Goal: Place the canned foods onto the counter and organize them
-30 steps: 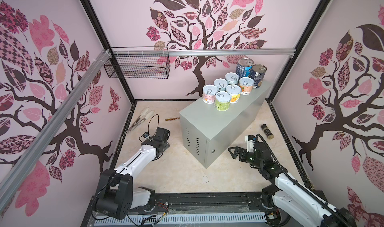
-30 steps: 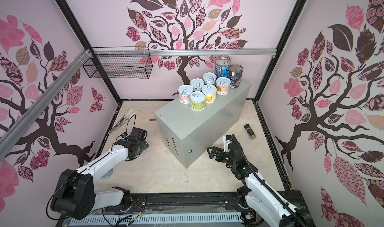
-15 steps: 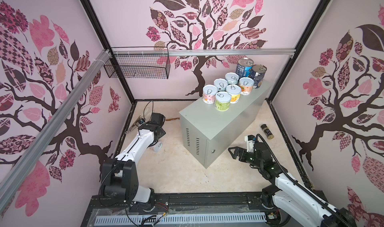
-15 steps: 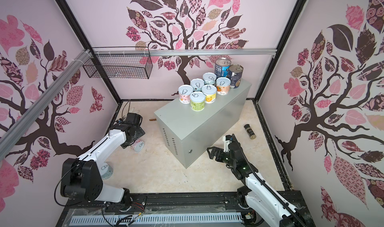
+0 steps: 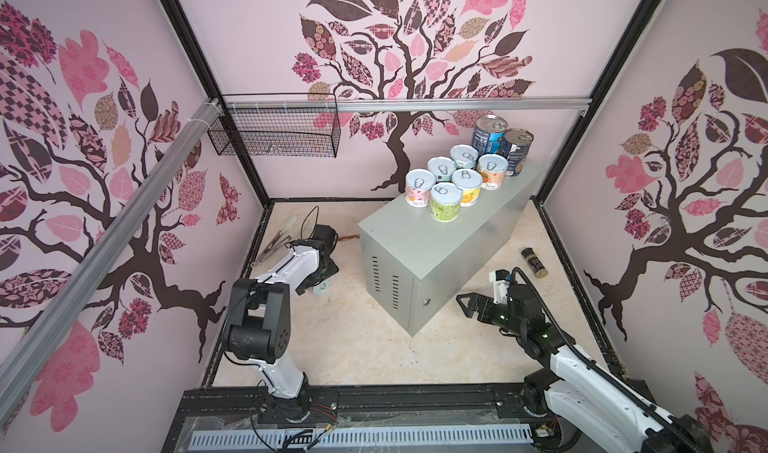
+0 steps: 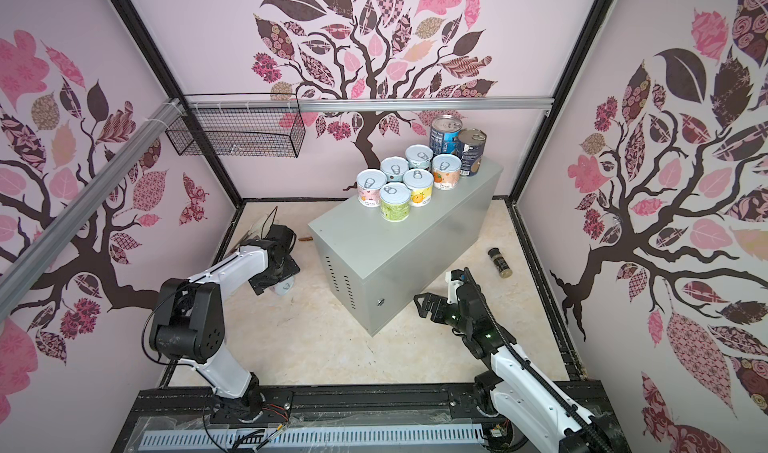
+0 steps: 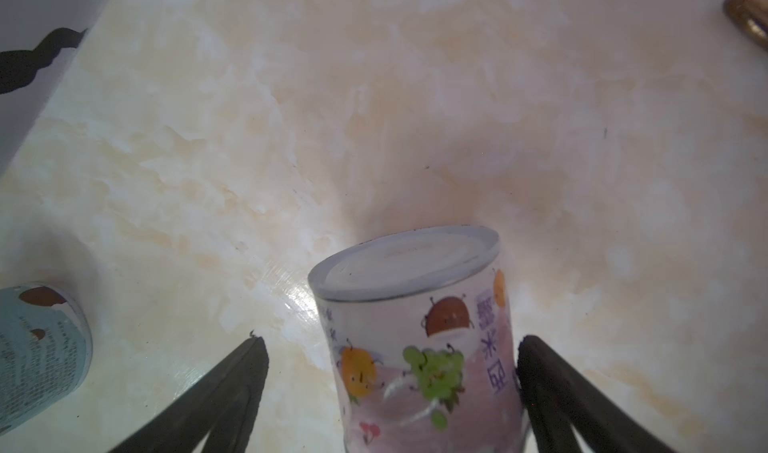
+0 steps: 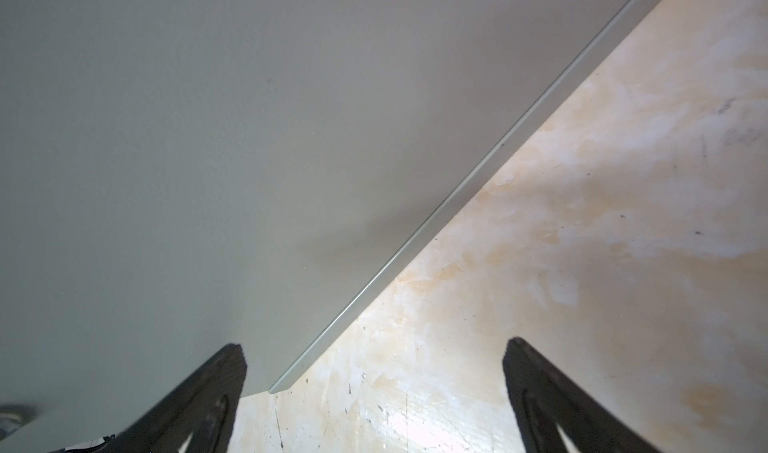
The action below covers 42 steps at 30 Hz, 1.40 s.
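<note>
The grey cabinet [image 5: 436, 239] sits on the marbled tabletop [image 5: 353, 338], its long axis running diagonally from near centre toward the back right corner. At its far end, in both top views, six short cans [image 5: 444, 195] stand upright in a tight cluster with pull-tab lids up. Two taller dark cans [image 5: 488, 135] stand upright just behind them.

A seventh short can, the pink-labelled can [image 7: 419, 347], lies on the tabletop left of the cabinet, long axis level and a smooth silver end facing sideways. The left fingers [image 7: 232, 384] are spread wide on either side of it. One finger is right against its wall and the other is clear of it. A teal-labelled can [image 7: 37, 343] sits nearby at the edge of the wrist view.

The right fingers [image 8: 212, 380] are wide apart and empty, near the cabinet's front lower corner.
</note>
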Motion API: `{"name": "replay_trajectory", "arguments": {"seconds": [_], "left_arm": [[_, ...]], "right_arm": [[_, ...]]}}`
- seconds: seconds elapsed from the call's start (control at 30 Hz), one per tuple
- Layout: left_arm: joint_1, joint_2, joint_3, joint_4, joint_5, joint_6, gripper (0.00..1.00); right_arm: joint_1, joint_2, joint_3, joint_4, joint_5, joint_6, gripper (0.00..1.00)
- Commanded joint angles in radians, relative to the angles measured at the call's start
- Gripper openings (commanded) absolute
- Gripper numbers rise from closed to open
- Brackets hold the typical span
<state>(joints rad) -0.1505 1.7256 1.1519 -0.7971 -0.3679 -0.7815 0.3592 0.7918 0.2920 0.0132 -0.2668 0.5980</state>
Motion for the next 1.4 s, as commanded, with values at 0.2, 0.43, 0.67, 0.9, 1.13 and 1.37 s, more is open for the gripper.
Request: {"name": "replay_trajectory", "arguments": {"seconds": [0.2, 0.43, 0.67, 0.9, 1.13, 1.37], "left_arm": [[-0.002, 0.083, 0.041, 0.01, 0.002, 0.02, 0.92], [0.001, 0.068, 0.027, 0.033, 0.028, 0.048, 0.74], [0.018, 0.064, 0.035, 0.036, 0.11, 0.05, 0.47], [0.105, 0.036, 0.076, 0.029, 0.367, -0.026, 0.43], [0.24, 0.016, 0.122, 0.063, 0.615, -0.136, 0.43], [0.389, 0.038, 0.08, 0.254, 0.875, -0.377, 0.42]], "right_arm": [[0.007, -0.006, -0.002, 0.007, -0.002, -0.016, 1.0], [0.007, -0.007, 0.001, 0.004, 0.001, -0.017, 1.0], [0.007, -0.017, 0.001, -0.007, 0.011, -0.021, 1.0], [0.007, -0.037, 0.006, -0.029, 0.036, -0.031, 1.0], [0.008, -0.054, 0.02, -0.065, 0.07, -0.051, 1.0], [0.007, -0.041, 0.032, -0.089, 0.105, -0.064, 1.0]]}}
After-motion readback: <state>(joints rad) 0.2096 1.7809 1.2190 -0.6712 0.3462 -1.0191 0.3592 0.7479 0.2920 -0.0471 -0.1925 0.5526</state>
